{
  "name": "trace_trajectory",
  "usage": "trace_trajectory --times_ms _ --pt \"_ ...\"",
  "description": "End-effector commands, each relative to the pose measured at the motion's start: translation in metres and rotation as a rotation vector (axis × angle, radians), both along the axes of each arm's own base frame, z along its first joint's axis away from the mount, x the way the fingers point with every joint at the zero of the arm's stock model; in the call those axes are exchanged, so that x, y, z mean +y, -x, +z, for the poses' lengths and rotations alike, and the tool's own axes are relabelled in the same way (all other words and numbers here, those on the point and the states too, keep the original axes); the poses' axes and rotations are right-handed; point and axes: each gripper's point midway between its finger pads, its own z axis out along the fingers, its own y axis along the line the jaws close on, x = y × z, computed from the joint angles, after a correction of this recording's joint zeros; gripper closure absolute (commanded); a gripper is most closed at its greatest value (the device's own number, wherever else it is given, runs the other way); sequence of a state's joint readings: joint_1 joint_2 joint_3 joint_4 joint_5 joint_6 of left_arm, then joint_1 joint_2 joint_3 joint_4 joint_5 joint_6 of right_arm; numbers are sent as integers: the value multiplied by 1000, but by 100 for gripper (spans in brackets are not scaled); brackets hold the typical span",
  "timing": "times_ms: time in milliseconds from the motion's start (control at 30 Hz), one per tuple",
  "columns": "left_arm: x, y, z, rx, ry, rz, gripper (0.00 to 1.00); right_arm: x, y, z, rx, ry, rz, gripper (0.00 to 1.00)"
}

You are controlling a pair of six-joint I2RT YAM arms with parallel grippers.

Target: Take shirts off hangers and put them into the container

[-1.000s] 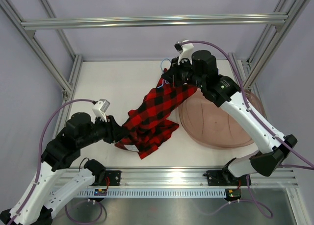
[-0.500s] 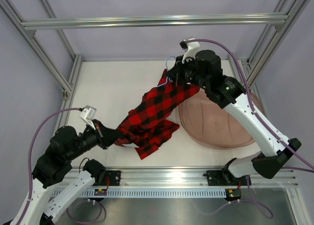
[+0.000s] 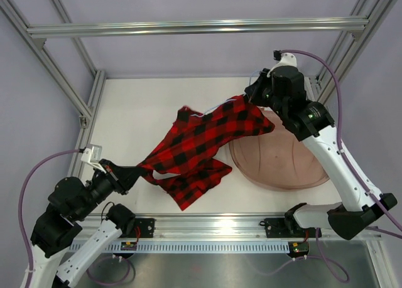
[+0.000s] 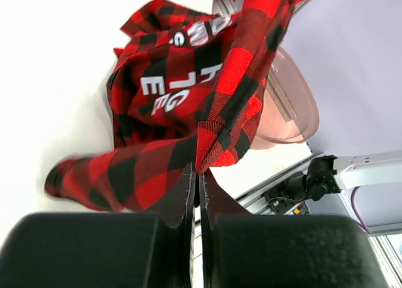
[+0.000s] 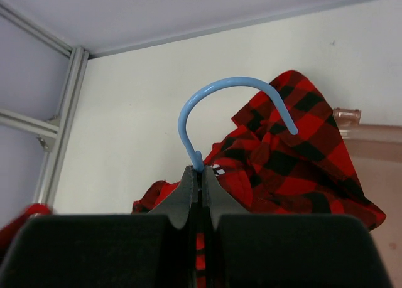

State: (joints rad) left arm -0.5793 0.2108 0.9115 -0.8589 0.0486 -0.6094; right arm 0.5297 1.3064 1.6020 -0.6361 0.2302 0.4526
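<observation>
Two things are partly hidden from me. Of the light-blue hanger [image 5: 220, 106] I see only the hook, in the right wrist view, and from above also part of a shoulder. From above, cloth and the arm cover most of it, so I cannot tell whether the rest sits inside the cloth. The tub [image 3: 282, 162] loses its far-left rim under the shirt [image 3: 201, 144].

The shirt is stretched between both arms. Its long axis runs diagonally from the near left of the bench [image 3: 144, 106] up to the far right, where the high end hangs over the tub's edge. A loose lower fold seems to rest on the bench in the middle, beside the tub.

The left end effector [image 4: 196, 175] is clenched on an edge of the shirt. The right end effector [image 5: 200, 172] is clenched on the hanger's neck, and the hook above it curls to the right in that wrist view.
</observation>
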Motion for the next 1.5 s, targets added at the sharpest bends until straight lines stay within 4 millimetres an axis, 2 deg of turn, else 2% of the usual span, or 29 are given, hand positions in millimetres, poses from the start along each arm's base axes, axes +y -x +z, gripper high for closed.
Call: trace_trajectory --times_ms 0,133,200,300,333,400,433,500,567,600,633,800,867,900,1000,1033,1067,1100,1133,1200,1267,1300,1333,1367,1400,1467 --pt "12 1 -12 18 -9 55 100 -73 -18 29 -85 -127 -306 100" --pt "11 8 -8 -8 4 25 100 -87 -24 16 -31 -207 -353 100" --pt "11 9 -8 -9 -2 26 100 -88 -27 14 -22 -264 -346 100" --pt "4 8 -14 21 -17 -8 100 -70 -29 18 -41 -354 -249 100" --pt "0 6 -19 39 -21 -19 100 -55 -27 24 -43 -385 -161 100" --pt "-8 4 -17 28 3 -44 100 -30 -24 25 -34 -427 -24 100" --pt "-13 0 -24 47 -2 -57 100 -3 -14 48 -92 -476 162 100" --pt "-25 -5 -21 34 16 -101 100 23 2 66 -152 -476 323 100" --pt "-35 -14 -32 69 0 -119 100 47 18 77 -184 -422 455 100" --pt "-41 -17 -28 57 10 -137 100 61 32 89 -225 -383 529 100" --pt "-46 -22 -34 82 -1 -144 100 77 45 90 -226 -378 633 100" --pt "-54 -38 -31 94 -2 -130 100 99 80 103 -306 -352 878 100" --pt "-52 -42 -29 98 -13 -105 100 108 103 106 -340 -344 1019 100" --pt "-49 -49 -31 111 -34 -76 100 114 116 106 -351 -344 1092 100" --pt "-31 -62 -33 143 -117 38 100 121 138 104 -381 -342 1192 100" --pt "-20 -62 -43 191 -171 88 100 120 142 105 -387 -339 1195 100" --pt "-12 -63 -48 223 -206 131 100 121 143 103 -386 -330 1189 100" --pt "1 -70 -46 238 -247 211 100 121 138 91 -345 -309 1146 100" --pt "8 -70 -49 252 -269 240 100 120 141 91 -348 -294 1136 100" --pt "22 -68 -58 290 -305 309 100 117 132 75 -310 -235 1065 100" --pt "18 -69 -53 257 -271 296 100 117 130 65 -298 -191 1044 100" --pt "14 -69 -52 247 -252 273 97 116 123 53 -263 -166 998 100" --pt "10 -68 -50 229 -231 251 89 117 120 46 -251 -148 982 100" --pt "-1 -69 -40 190 -194 204 83 120 119 37 -242 -122 976 100" --pt "-6 -70 -33 165 -172 177 74 121 110 25 -212 -96 939 100" --pt "-21 -69 -14 100 -133 100 56 128 108 11 -192 -58 936 100"
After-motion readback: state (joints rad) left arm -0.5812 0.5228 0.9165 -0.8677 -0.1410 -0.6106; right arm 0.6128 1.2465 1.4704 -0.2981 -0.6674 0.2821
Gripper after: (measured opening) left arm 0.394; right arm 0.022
